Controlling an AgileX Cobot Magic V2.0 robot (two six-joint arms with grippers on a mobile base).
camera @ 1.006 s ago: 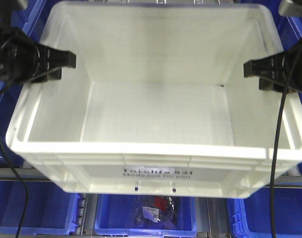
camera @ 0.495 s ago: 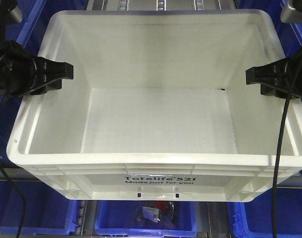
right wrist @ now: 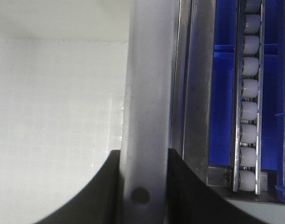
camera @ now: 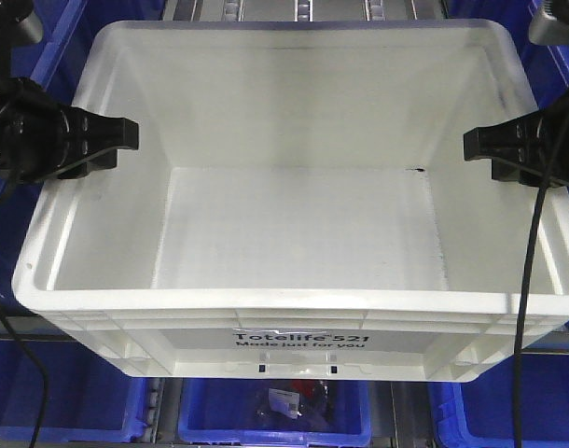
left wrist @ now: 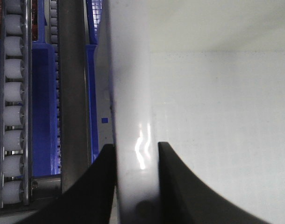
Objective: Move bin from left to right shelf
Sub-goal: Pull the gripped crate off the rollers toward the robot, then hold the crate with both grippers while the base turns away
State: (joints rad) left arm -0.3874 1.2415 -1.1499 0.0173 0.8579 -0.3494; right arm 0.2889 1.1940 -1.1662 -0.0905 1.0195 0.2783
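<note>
White bin (camera: 303, 303) fills centre of frame, printed side toward lower edge. Left gripper (camera: 118, 140), mid-left, jaws pinched on bin's left wall. Right gripper (camera: 478, 149), mid-right, jaws pinched on right wall. Blue bins (camera: 70, 411) along bottom; middle one holds something bagged, seemingly.

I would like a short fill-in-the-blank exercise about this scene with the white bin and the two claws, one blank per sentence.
1. Inside, the white bin is ____.
2. The left claw and the right claw each hold a side wall with one finger inside the bin and one ____.
3. The black print on its side reads Totelife ____.
4. The lower bins beneath it are ____ in colour.

Missing words: empty; outside; 521; blue.
</note>
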